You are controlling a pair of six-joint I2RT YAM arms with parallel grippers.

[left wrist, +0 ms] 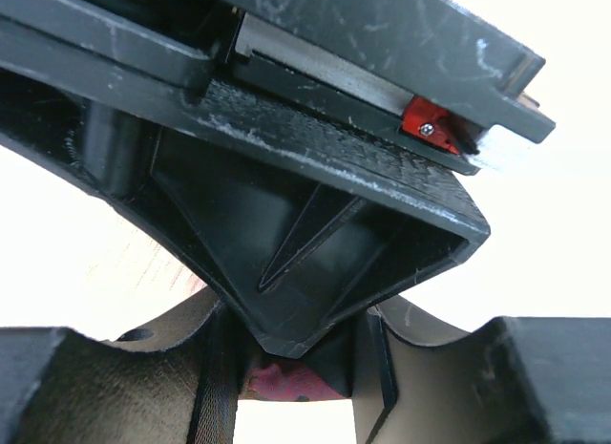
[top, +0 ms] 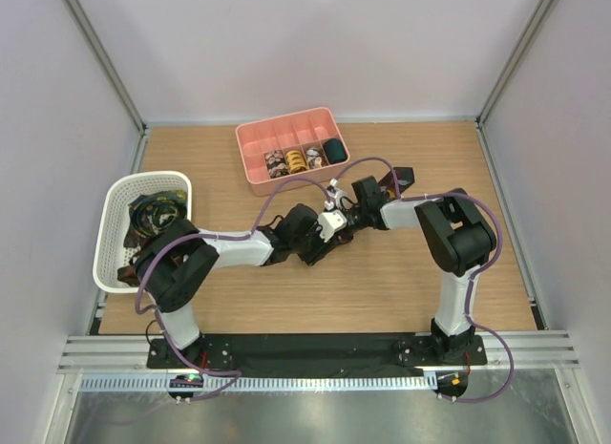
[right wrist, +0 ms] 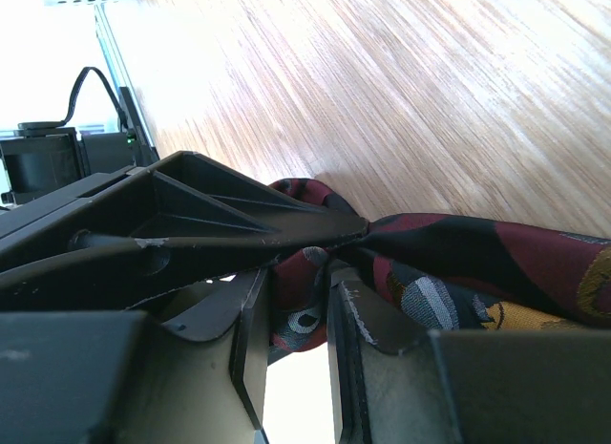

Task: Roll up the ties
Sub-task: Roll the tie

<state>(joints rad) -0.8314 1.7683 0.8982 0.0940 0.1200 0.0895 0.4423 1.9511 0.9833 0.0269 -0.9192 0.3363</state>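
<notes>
Tie (right wrist: 458, 263), dark red print, pinched in the right fingers (right wrist: 377, 315) at mid-frame of the top view, over the worktop (right wrist: 430, 100). Left fingers (left wrist: 115, 387) flanking a red fold; clenched or not, cannot tell. Best to clamp fully first, then wind with fabric taut and flat.

The tie (right wrist: 449, 263) is dark red and black, printed with grey-and-white ovals and a mustard-yellow patch. The table (top: 382, 291) is pale wood with a fine streaky grain. The tray (top: 250, 156) is salmon pink. Its rolled ties (top: 296, 159) show brown-and-white, golden yellow and a very dark shade. The basket (top: 110, 234) is white mesh, holding dark ties (top: 153, 213) with green and yellow prints.
</notes>
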